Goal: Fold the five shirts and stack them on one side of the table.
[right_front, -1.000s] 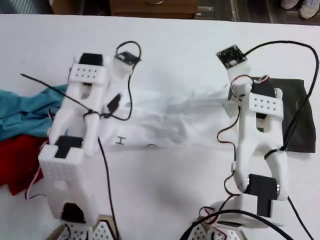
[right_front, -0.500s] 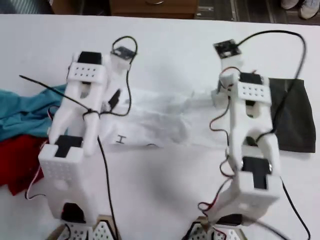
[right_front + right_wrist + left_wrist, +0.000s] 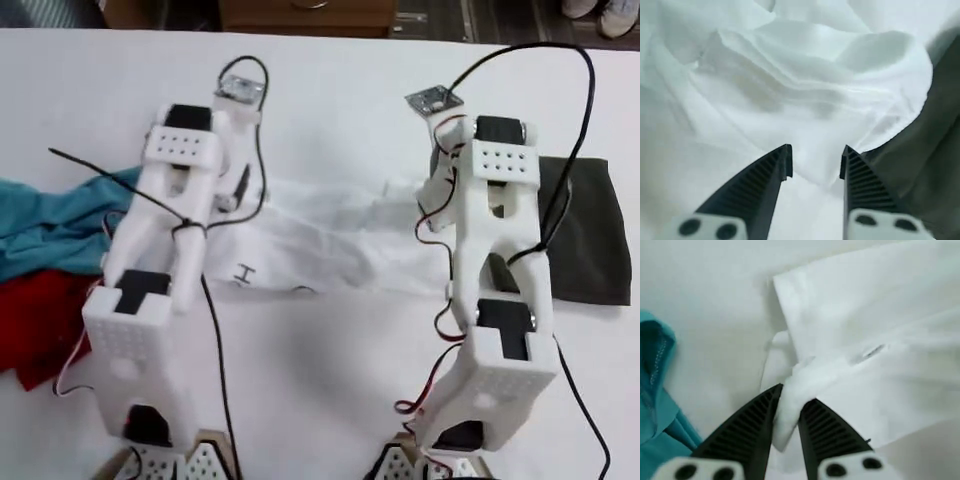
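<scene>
**High view: white shirt lies rumpled between the two arms**

I find the white shirt (image 3: 320, 245) drawn out in a creased band across the middle of the table (image 3: 350, 90). The cloth is soft, and a small dark print near its front edge is too small for me to read. The left gripper (image 3: 792, 396) is closed, pinching a bunched fold at the shirt's edge. The right gripper (image 3: 816, 150) is parted and holds nothing, above piled white folds beside the dark shirt (image 3: 590, 230). The teal shirt (image 3: 50, 220) and red shirt (image 3: 35, 320) lie heaped at the left.
</scene>
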